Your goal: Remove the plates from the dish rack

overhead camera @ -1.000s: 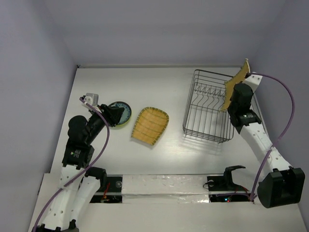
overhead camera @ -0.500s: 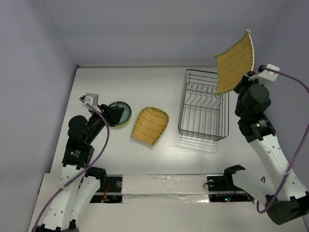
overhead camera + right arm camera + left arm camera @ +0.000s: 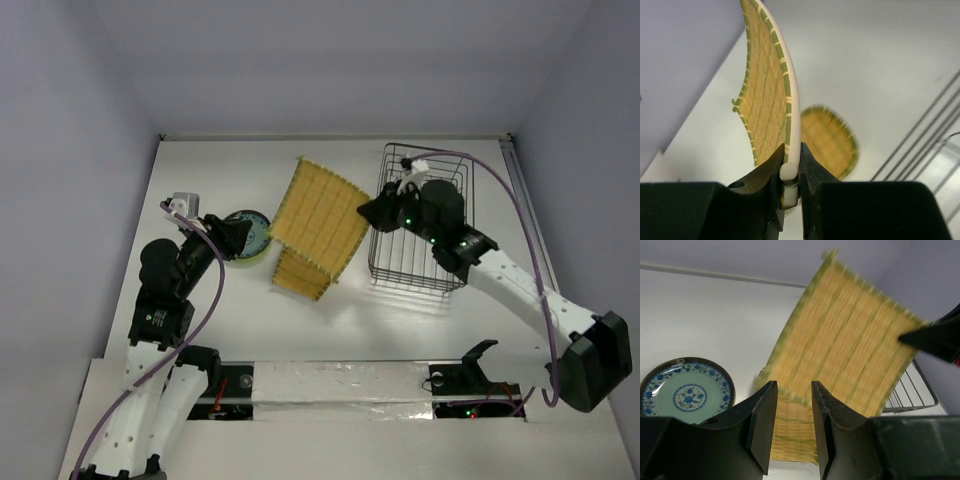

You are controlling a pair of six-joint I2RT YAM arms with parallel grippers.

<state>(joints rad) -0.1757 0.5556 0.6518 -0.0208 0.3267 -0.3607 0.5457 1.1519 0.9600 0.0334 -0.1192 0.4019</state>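
My right gripper point(image 3: 368, 212) is shut on the edge of the square tan bamboo plate point(image 3: 320, 215). It holds the plate tilted in the air, left of the dark wire dish rack point(image 3: 425, 262) and over the rounded bamboo plate point(image 3: 300, 277), which lies on the table. In the right wrist view the fingers point(image 3: 790, 150) pinch the square plate's rim point(image 3: 767, 85) above the rounded plate point(image 3: 827, 142). My left gripper point(image 3: 232, 240) is open and empty beside a teal patterned plate point(image 3: 250, 233). The left wrist view shows that gripper point(image 3: 792, 390), the teal plate point(image 3: 687, 390) and the square plate point(image 3: 850, 345).
No plate shows in the rack, only its upright tines point(image 3: 415, 200). The table's back edge meets the wall behind it. Rack wires point(image 3: 930, 130) run at the right of the right wrist view. Metal rail point(image 3: 340, 385) runs along the near edge.
My right arm swung the square plate from high over the rack's right side down and left, over the rounded plate. The rack slid slightly left. The left arm stayed still.
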